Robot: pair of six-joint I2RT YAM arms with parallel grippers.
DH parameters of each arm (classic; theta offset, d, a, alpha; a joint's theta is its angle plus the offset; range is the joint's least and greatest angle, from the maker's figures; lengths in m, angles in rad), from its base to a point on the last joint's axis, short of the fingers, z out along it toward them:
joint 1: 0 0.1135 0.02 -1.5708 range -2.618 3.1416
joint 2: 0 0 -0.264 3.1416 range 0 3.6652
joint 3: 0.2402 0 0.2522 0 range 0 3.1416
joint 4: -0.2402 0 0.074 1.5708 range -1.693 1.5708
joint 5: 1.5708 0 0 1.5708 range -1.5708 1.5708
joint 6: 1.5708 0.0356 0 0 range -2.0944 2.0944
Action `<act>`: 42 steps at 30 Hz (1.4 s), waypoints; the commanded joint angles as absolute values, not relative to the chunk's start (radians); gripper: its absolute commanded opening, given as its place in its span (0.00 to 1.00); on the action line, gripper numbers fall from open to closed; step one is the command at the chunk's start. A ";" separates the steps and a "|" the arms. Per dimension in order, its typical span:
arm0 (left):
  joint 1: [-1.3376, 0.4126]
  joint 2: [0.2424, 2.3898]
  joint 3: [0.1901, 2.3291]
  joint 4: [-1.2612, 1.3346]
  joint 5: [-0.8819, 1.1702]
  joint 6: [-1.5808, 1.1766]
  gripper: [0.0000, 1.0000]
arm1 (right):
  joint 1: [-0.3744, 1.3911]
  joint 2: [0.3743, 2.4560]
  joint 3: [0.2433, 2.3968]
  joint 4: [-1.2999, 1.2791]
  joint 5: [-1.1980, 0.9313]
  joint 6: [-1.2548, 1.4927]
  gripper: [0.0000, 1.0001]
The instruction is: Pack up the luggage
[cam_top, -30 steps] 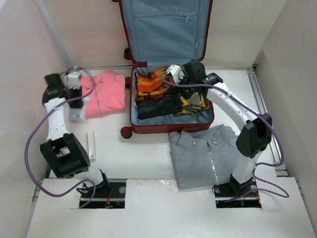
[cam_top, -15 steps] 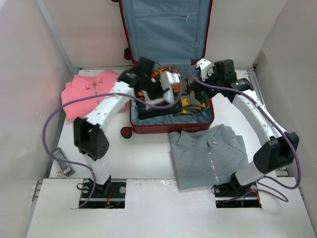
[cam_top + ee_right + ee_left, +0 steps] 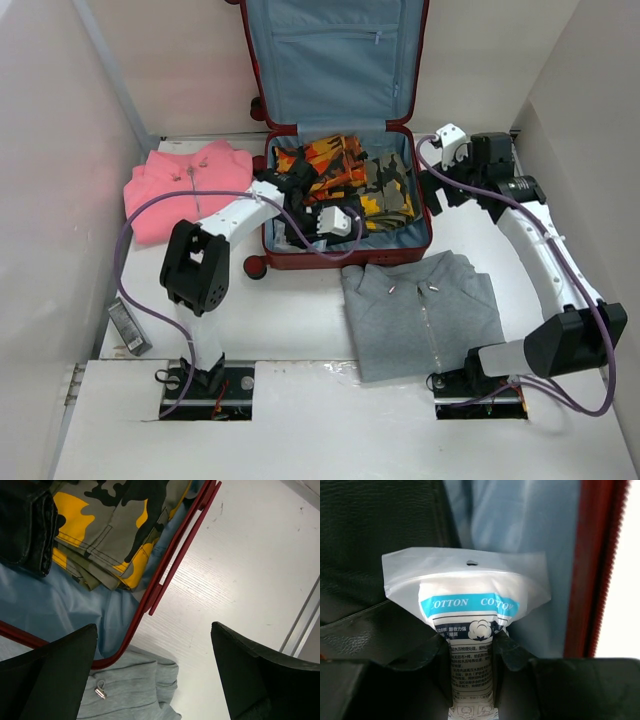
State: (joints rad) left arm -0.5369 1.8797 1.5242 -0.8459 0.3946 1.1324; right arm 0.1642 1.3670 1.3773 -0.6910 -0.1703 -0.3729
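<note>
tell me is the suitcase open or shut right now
Open. The luggage has its lid standing up at the back, light blue lining facing out, and folded clothes lie exposed in the base.

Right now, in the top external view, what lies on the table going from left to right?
Small dark packet → pink top → luggage. The grey jacket overlaps the luggage's span, so it is left out.

A folded pink top [image 3: 190, 190] lies far left on the white surface [image 3: 290, 315], a grey zip jacket [image 3: 425, 310] (spread flat) near right, a small dark packet [image 3: 127, 326] at the left edge.
</note>
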 commanded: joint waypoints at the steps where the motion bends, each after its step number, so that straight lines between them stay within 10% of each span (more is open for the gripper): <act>1: -0.531 1.877 1.522 -1.014 0.383 1.243 0.00 | 0.160 1.384 1.419 -0.655 -0.201 -0.371 0.99; 3: -0.520 1.887 1.522 -1.013 0.383 1.259 0.04 | 0.160 1.394 1.431 -0.655 -0.201 -0.371 0.99; 10: -0.511 1.813 1.467 -0.864 0.374 1.230 1.00 | 0.199 1.414 1.440 -0.666 -0.201 -0.371 0.99; 24: -0.394 1.661 1.603 -0.858 0.632 1.036 0.98 | 0.374 1.598 1.565 -0.554 -0.325 -0.333 0.91; 32: -0.405 1.695 1.313 -0.577 0.428 0.905 0.24 | 0.403 1.718 1.562 -0.419 -0.468 -0.255 0.44; 42: -0.417 1.756 1.173 -0.445 0.301 0.905 0.18 | 0.433 1.884 1.520 -0.295 -0.557 -0.175 0.21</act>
